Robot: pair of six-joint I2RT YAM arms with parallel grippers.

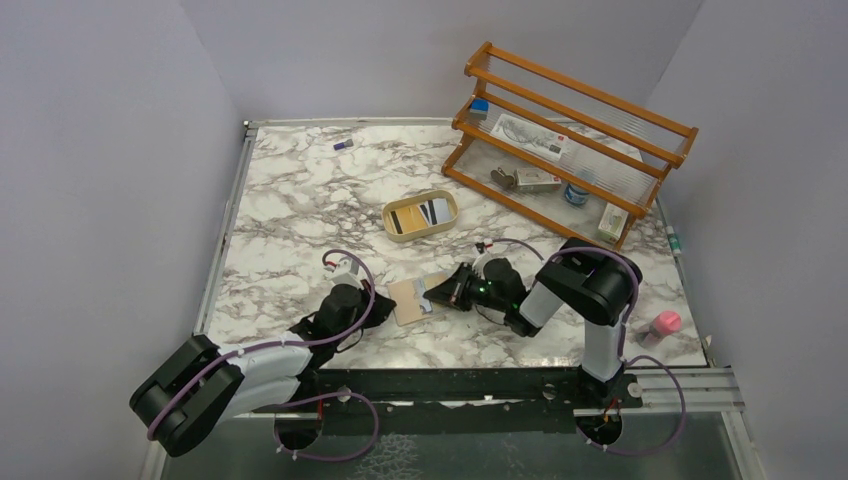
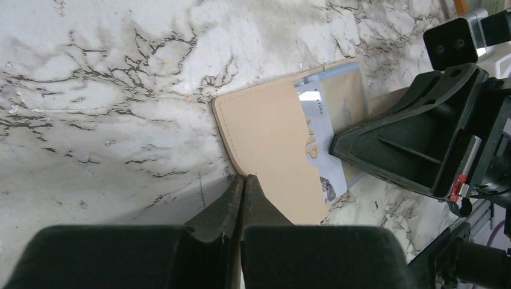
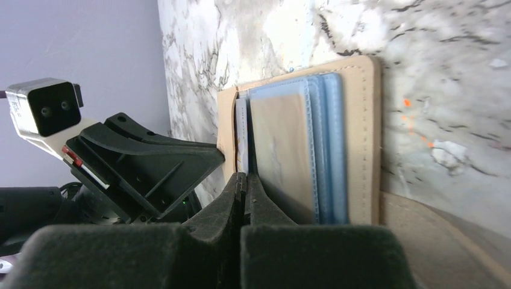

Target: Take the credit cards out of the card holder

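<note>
Marble tabletop (image 1: 300, 200): card holder (image 1: 412, 298) lies between the pincers (left pincer (image 2: 244, 177) closed at its edge, right pincer (image 3: 244, 176) pinching whitish card (image 2: 318, 162)).

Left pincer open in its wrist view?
No, the left pincer has its fingers pressed together, with the tips at the edge of the card holder.

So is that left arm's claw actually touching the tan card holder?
Touching. The left wrist view shows the left gripper, jaws shut, pressed on the near edge of the card holder; its shadow meets the tips with no gap.
</note>
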